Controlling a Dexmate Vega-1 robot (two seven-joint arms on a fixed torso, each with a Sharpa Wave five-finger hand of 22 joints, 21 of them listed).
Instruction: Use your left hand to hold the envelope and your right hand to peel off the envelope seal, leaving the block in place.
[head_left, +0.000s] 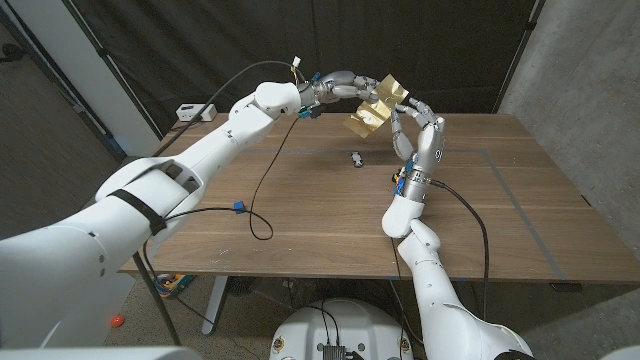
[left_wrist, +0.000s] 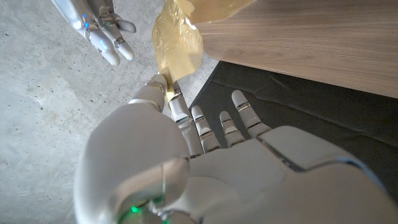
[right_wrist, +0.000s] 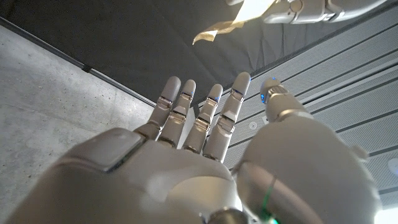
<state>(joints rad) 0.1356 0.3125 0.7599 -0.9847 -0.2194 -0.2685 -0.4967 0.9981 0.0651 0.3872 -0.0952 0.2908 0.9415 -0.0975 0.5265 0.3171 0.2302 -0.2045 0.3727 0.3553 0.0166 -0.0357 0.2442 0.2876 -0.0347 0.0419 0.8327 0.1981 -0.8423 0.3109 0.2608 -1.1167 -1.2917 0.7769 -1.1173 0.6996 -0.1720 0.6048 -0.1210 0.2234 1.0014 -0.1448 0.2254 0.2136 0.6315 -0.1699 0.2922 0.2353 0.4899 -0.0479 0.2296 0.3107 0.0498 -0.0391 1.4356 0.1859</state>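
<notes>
My left hand (head_left: 340, 88) is raised above the table's far edge and pinches a crumpled tan envelope (head_left: 374, 107), which hangs in the air. In the left wrist view the envelope (left_wrist: 177, 37) sits between the fingertips of that hand (left_wrist: 205, 168). My right hand (head_left: 424, 135) stands just right of the envelope, fingers arched up toward its right end and holding nothing. Its spread fingers (right_wrist: 205, 112) are apart from the envelope (right_wrist: 233, 22). A small black-and-white toy car lies on the wooden table (head_left: 300, 215) below the envelope.
A white box (head_left: 195, 111) sits at the table's back left corner. A black cable beside a blue block (head_left: 240, 208) loops over the table's left half. A black curtain hangs behind, with a concrete wall at the right.
</notes>
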